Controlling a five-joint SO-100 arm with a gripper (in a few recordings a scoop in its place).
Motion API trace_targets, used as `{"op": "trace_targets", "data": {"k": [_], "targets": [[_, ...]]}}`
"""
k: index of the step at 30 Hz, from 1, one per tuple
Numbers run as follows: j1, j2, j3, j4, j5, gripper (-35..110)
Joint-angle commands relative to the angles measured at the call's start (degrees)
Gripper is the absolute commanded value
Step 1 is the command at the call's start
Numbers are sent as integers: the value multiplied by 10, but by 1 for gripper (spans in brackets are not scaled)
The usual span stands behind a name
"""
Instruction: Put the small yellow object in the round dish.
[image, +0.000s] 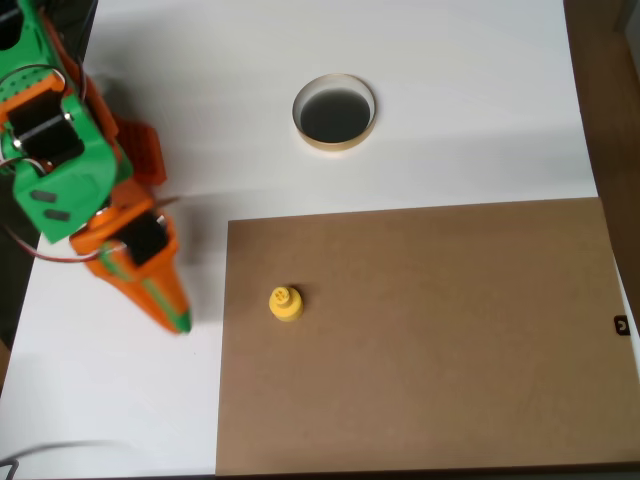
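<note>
The small yellow object (286, 303) stands upright on the brown board (430, 340), close to the board's left edge. The round dish (334, 111), cream-rimmed and black inside, sits on the white table (470, 100) above the board, with nothing in it. My green and orange arm comes in from the upper left. Its gripper (176, 316) points down and to the right over the white table, left of the yellow object and apart from it. The orange fingers lie together in one narrow point with nothing held.
The brown board covers the lower right of the table. A dark strip of floor (610, 90) runs along the right table edge. A thin cable (60, 452) lies at the lower left corner.
</note>
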Motion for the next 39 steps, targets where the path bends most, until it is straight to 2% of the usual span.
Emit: {"op": "trace_targets", "data": {"k": [1,3,8,12,17,25,39], "targets": [[-44,11,-6,33,-40,0],[40,11,-38,19,82,0],[138,12,-115,-1,128,0],[190,2,-167,-9,210,0],[279,-145,-229,-40,338,4],[317,-346,-323,-56,359,10],[231,-409,-381,-26,321,27]]}}
